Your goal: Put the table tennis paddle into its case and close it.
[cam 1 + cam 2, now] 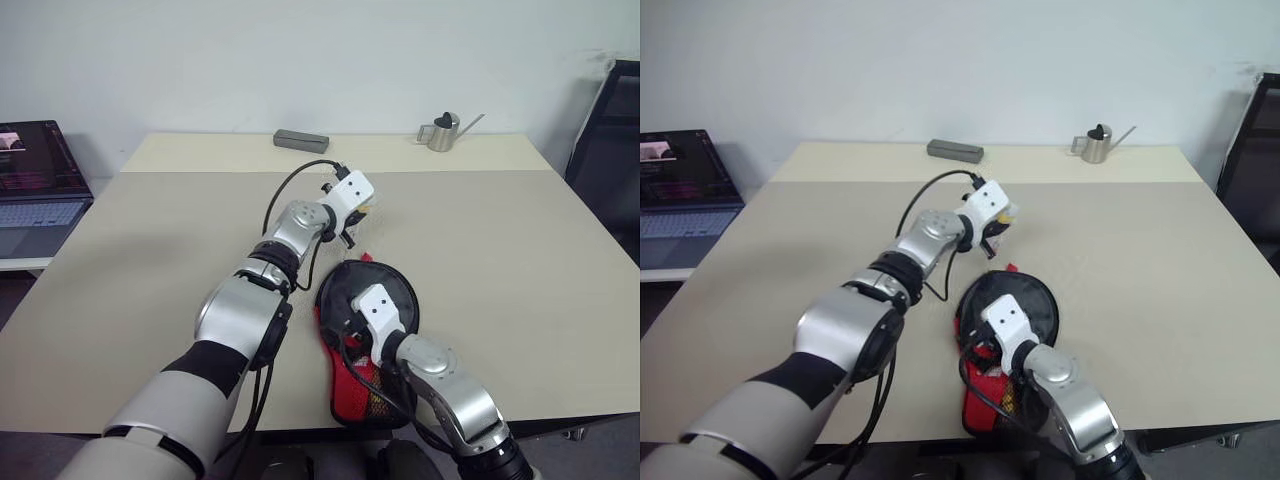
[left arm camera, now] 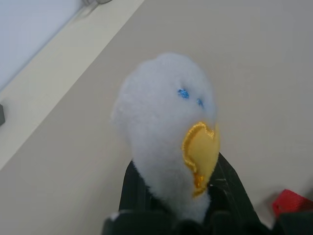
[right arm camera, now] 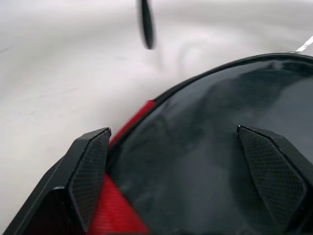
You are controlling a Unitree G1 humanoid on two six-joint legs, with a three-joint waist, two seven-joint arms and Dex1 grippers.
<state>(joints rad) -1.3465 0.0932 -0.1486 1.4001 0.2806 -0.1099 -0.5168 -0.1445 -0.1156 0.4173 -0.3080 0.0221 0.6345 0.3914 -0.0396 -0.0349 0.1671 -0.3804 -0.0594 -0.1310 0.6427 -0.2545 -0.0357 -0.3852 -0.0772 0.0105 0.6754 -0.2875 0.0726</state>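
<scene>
You had the left gripper (image 2: 171, 223) clenched on the white-and-yellow plush charm (image 2: 166, 132), presumably to drag the zip round, while the right gripper (image 3: 188, 171) stood released over the black-and-red fabric case (image 1: 368, 340) near the beige table's (image 1: 520, 260) front edge, likely steadying it.

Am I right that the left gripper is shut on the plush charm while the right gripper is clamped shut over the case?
Not quite: the right gripper is open, its fingers standing apart over the case, as the right wrist view shows. The left gripper is indeed shut on the plush charm.
</scene>
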